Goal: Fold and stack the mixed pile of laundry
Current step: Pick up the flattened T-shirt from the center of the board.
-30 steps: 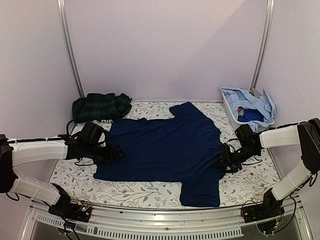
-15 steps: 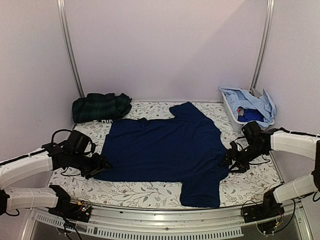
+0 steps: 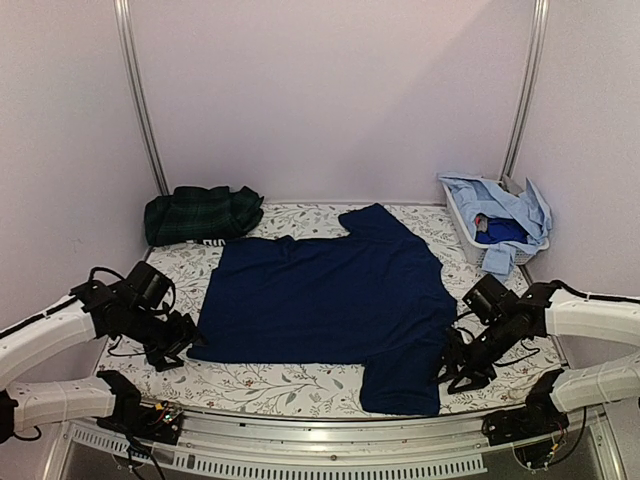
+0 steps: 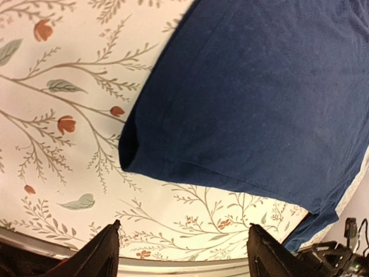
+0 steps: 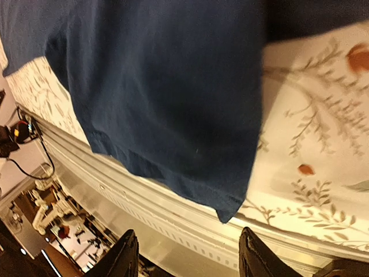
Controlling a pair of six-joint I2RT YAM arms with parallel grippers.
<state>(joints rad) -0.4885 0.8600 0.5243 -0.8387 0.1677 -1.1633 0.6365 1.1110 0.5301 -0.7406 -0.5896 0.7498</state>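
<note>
A navy blue T-shirt (image 3: 330, 295) lies spread flat on the floral sheet (image 3: 300, 380), one sleeve toward the back, one hanging to the front edge. My left gripper (image 3: 178, 338) is open and empty beside the shirt's near left corner (image 4: 130, 161). My right gripper (image 3: 455, 372) is open and empty just right of the front sleeve (image 5: 173, 104), above the table's front edge. A dark green plaid piece (image 3: 200, 212) lies folded at the back left. Light blue shirts (image 3: 505, 205) fill a basket at the back right.
A white basket (image 3: 462, 225) stands at the back right, a royal blue garment (image 3: 498, 230) in it. The metal front rail (image 3: 320, 435) runs along the near edge. Purple walls close in on three sides.
Both arms have pulled back toward the near edge. The left gripper moved from the shirt's left hem to its near corner. The right gripper moved down beside the front sleeve.
</note>
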